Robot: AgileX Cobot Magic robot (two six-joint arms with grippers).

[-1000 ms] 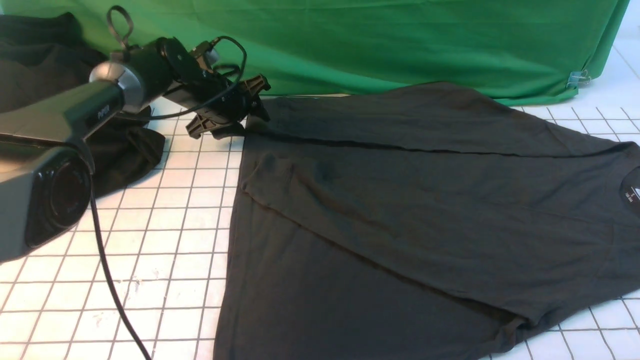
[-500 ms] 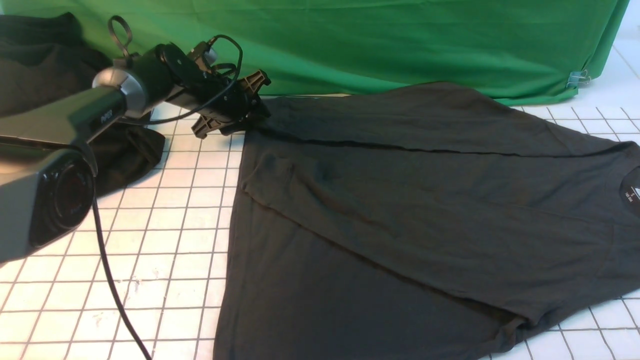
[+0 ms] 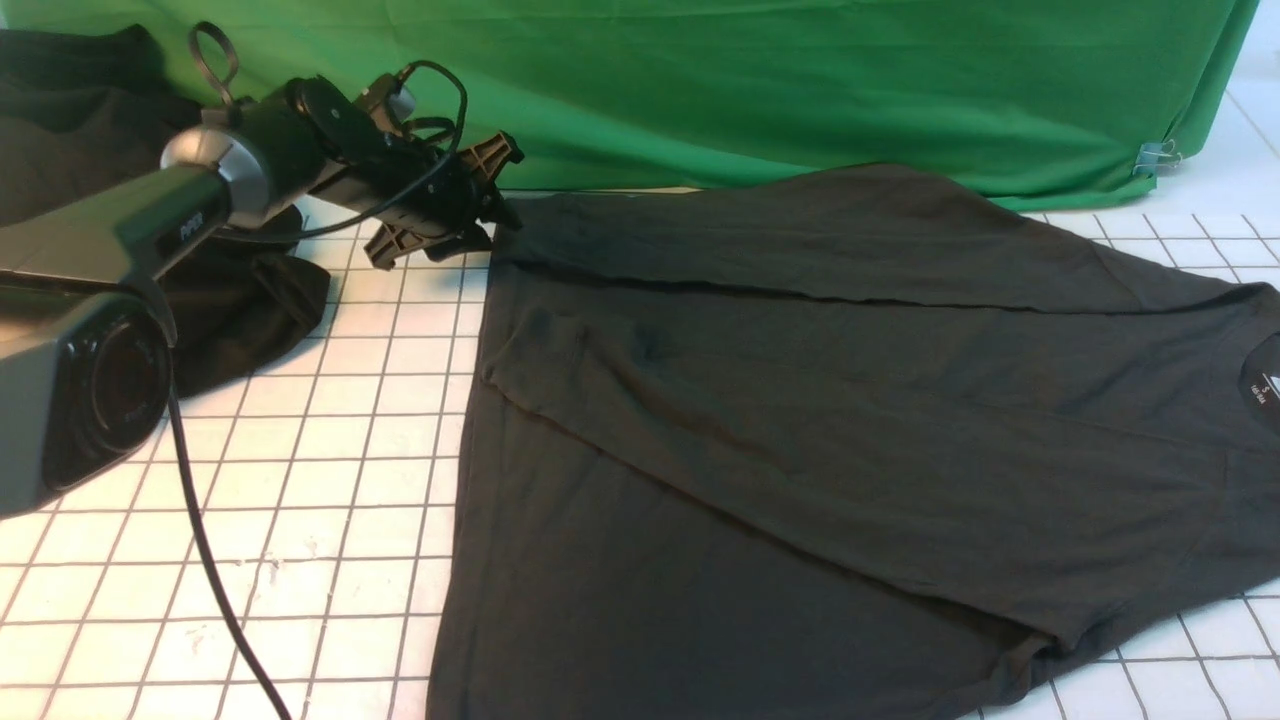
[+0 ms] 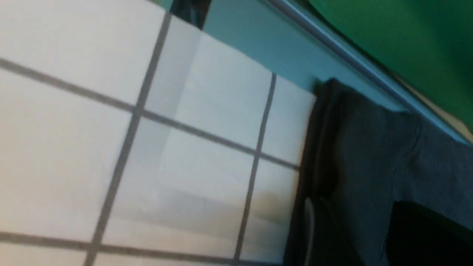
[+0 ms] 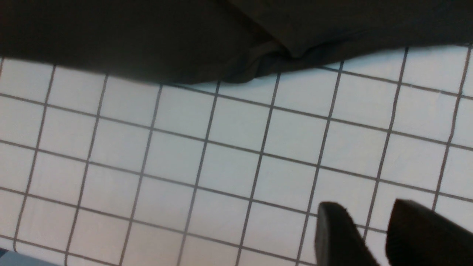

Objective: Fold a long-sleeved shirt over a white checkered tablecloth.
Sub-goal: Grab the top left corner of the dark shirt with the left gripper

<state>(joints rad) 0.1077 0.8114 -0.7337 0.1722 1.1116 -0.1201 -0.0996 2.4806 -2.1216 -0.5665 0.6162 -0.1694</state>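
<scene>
The long-sleeved shirt (image 3: 850,400) lies flat on the white checkered tablecloth (image 3: 330,480), collar label (image 3: 1262,385) at the right edge and a sleeve folded across the body. My left gripper (image 3: 493,215) sits low at the shirt's far left corner. In the left wrist view its fingers (image 4: 309,221) stand apart, open, with the shirt's edge (image 4: 369,147) between them on the tablecloth (image 4: 74,147). My right gripper (image 5: 364,205) does not show in the front view. It hangs open and empty over bare tablecloth (image 5: 221,147), a little off the shirt's edge (image 5: 147,37).
A plain green fabric sheet (image 3: 750,90) hangs along the back, held by a binder clip (image 3: 1158,155) at the right. A deeper-black lumpy cloth (image 3: 230,300) lies at the far left behind my left arm. The arm's cable (image 3: 210,560) trails over the near left squares.
My left gripper has barely moved at the shirt's far corner. The shirt lies as before.
</scene>
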